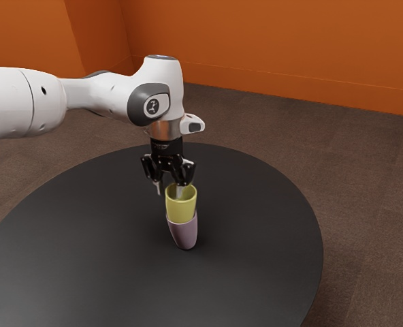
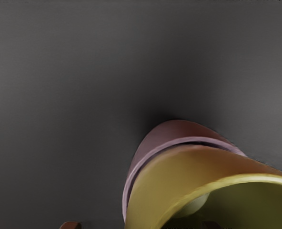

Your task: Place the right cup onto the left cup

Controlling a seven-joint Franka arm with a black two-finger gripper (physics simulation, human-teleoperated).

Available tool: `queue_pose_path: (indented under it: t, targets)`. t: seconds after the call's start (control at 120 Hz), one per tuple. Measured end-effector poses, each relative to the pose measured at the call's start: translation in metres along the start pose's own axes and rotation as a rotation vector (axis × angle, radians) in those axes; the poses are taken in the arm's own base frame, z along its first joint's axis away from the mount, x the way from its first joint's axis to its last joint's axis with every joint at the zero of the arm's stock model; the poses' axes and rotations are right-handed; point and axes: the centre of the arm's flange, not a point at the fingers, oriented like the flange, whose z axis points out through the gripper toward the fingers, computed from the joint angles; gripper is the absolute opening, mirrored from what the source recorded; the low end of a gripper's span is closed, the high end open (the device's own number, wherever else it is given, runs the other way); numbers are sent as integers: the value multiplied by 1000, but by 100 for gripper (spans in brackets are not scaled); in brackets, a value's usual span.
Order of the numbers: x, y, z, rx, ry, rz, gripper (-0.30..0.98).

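Yellow cup (image 2: 179, 167), nearest the camera in wrist view, sits upright in the mauve cup (image 1: 185, 235), right around the exterior view's centre, on the black table (image 1: 86, 259). Gripper (image 1: 169, 194) is open: one finger inside the yellow cup, the other outside, clear of the wall. Looks like release is done, retreat next. Main risk: sideways drift on the lift, inner finger catches the wall, stack tips. Early squeeze could pinch the rim and unnest it.
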Motion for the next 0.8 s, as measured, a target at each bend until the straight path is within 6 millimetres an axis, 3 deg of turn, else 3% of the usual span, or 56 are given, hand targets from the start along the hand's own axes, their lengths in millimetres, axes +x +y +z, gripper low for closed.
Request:
queue_pose_path:
  t: [0.108, 0.233, 0.592, 0.8]
  targets:
    - [-4, 1, -13, -5, 21, 3, 48]
    - [-15, 0, -43, -13, 62, 7, 57]
    - [-71, -10, -133, -15, 123, 11, 67]
    - [-88, -45, -205, -21, 175, -7, 68]
